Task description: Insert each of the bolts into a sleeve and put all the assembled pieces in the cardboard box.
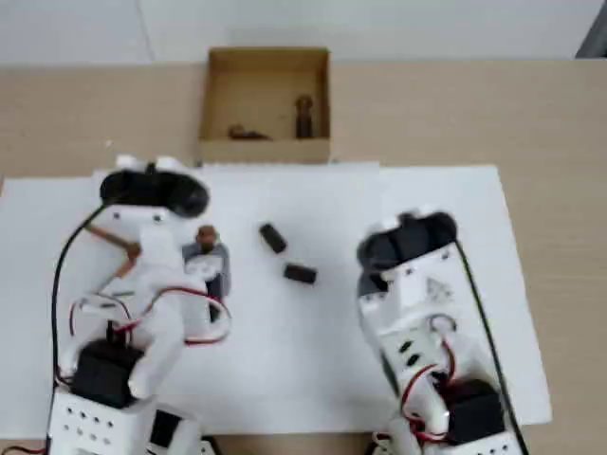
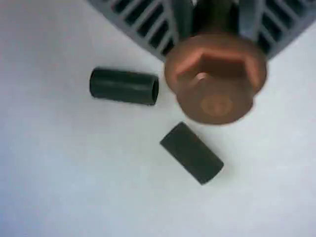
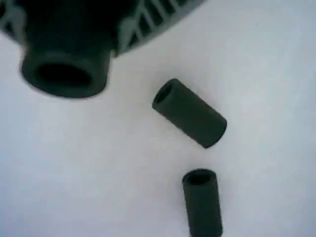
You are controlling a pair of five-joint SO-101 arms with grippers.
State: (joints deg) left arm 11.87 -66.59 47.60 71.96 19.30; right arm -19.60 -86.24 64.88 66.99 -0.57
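Note:
My left gripper (image 2: pixel 215 19) is shut on a copper bolt (image 2: pixel 215 81), whose hexagonal head faces the left wrist camera. In the high view the bolt (image 1: pixel 205 234) stands head up in that gripper (image 1: pixel 208 265), left of the two loose black sleeves (image 1: pixel 272 238) (image 1: pixel 300 274) lying on the white sheet. My right gripper (image 3: pixel 74 34) is shut on a third black sleeve (image 3: pixel 64 69), whose open end faces the right wrist camera. The cardboard box (image 1: pixel 266 150) at the back holds two assembled pieces (image 1: pixel 248 134) (image 1: pixel 303 116).
The white sheet (image 1: pixel 285 360) covers the middle of the wooden table (image 1: pixel 531 114). The right arm (image 1: pixel 408 246) stands to the right of the loose sleeves. Bare sheet lies between the two arms toward the front.

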